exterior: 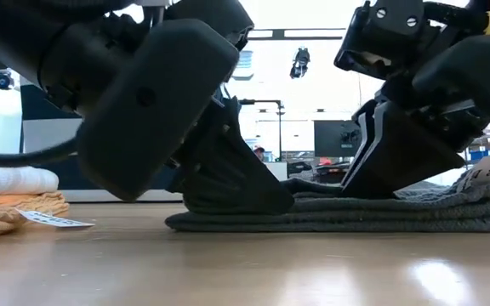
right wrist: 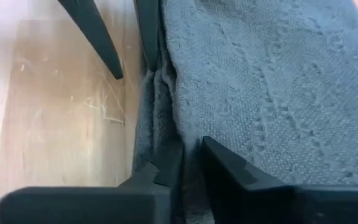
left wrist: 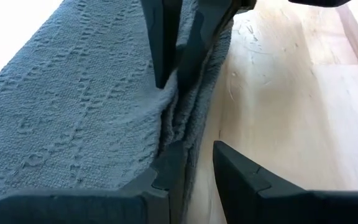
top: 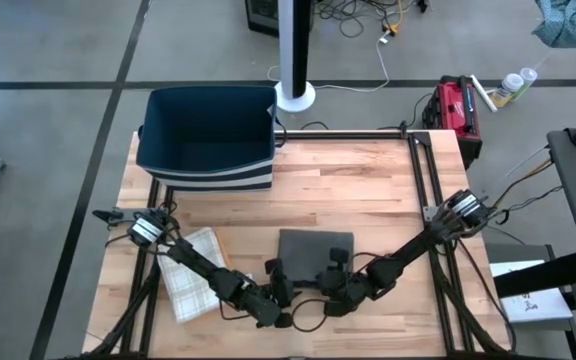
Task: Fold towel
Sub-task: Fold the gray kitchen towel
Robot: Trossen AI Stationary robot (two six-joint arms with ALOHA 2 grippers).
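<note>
Both grippers down at near edge of grey towel [top: 315, 250], mid-table, already folded small. Left gripper [left wrist: 191, 171] jaws narrow, astride the edge layers; can't tell if it's pinching. Right gripper [right wrist: 188, 165] narrow too, one finger on top. Step: final fold/tidy imo. Next: firm pinch on all layers, both sides, lift evenly.

Grey concrete floor [top: 48, 60], white pole [top: 294, 45], loose cables [top: 363, 20]; bright room beyond table.
</note>
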